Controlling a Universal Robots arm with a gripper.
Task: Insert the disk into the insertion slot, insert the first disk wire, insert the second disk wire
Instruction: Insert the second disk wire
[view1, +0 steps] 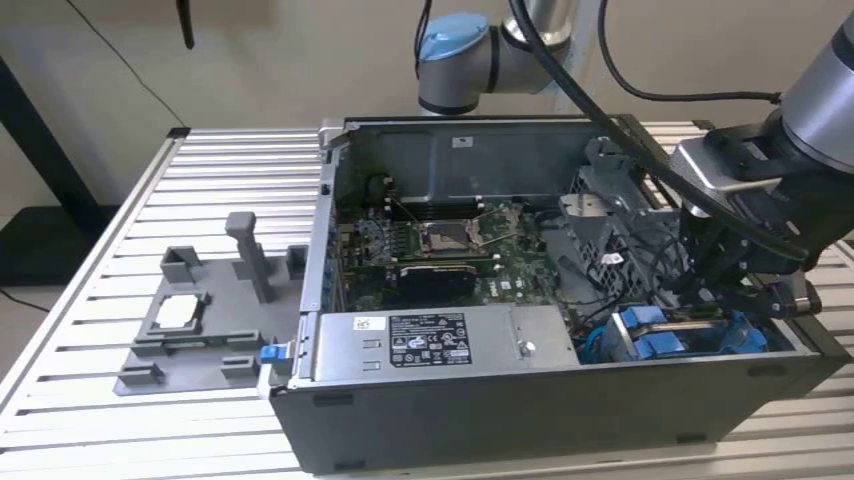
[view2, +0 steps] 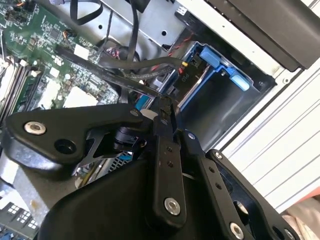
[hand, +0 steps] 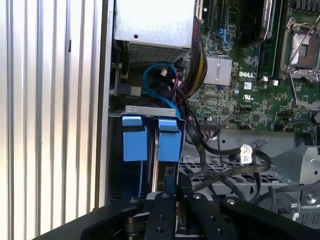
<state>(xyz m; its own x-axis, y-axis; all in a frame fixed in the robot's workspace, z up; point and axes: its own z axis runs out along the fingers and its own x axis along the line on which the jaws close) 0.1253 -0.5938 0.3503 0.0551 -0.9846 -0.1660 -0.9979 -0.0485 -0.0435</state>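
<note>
Blue carrier tabs of the disk (view1: 663, 333) showing upright in the insertion slot (view1: 694, 345), at the corner of the open computer case (view1: 534, 410) on the exterior view's right, beside the grey power-supply box (view1: 427, 343). In the first wrist view, same disk (hand: 152, 140) seated edge-on between its two blue tabs, blue cable (hand: 157, 82) looping beyond it, black wires (hand: 220, 150) trailing across the perforated bracket (hand: 225, 175). Black gripper (view1: 727, 290) hanging just above the disk, fingers (view2: 165, 130) drawn together at the tips in the second wrist view; cannot tell whether anything is pinched there. Green motherboard (view1: 454, 245) exposed mid-case.
</note>
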